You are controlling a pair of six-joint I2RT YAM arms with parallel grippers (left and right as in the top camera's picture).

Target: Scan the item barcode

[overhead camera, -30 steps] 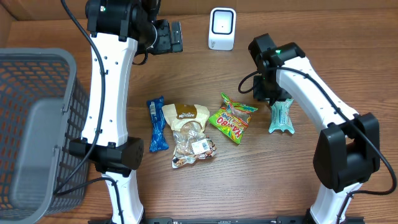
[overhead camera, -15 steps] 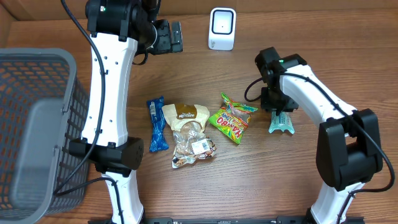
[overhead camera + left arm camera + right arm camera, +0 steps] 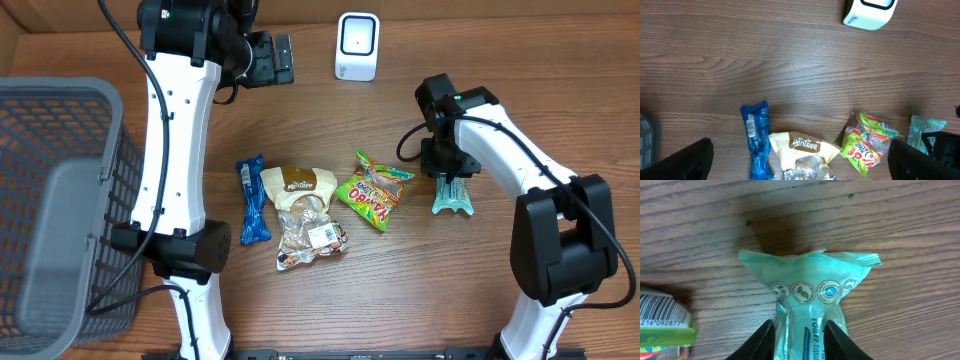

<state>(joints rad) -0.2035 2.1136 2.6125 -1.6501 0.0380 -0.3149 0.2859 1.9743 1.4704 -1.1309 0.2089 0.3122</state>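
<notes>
Surface (image 3: 330,110) of brown wood, from above: the right tool (image 3: 449,172) is low over the upper end of a teal pack (image 3: 453,198), which is directly under it. Just left of this tool lies a green candy bag (image 3: 372,192). Farther left are a tan bag (image 3: 298,184) with a clear window and a blue wrapper (image 3: 250,200). A white scanner (image 3: 357,45) stands beyond the tool, well apart. The left tool (image 3: 272,58) hangs left of the scanner, and a grey basket (image 3: 60,200) stands far to its left.

From the left wrist, the left tool is released: its fingers (image 3: 685,160) stand wide apart with nothing between them. The packs lie below it, the scanner ahead to the right.

From the right wrist, the right tool is coming down over the teal pack. The part-open fingers are over its narrow body, and the crimped end spreads ahead of the fingers. The pack lies on the wood. The candy bag's barcode shows to the tool's left.
</notes>
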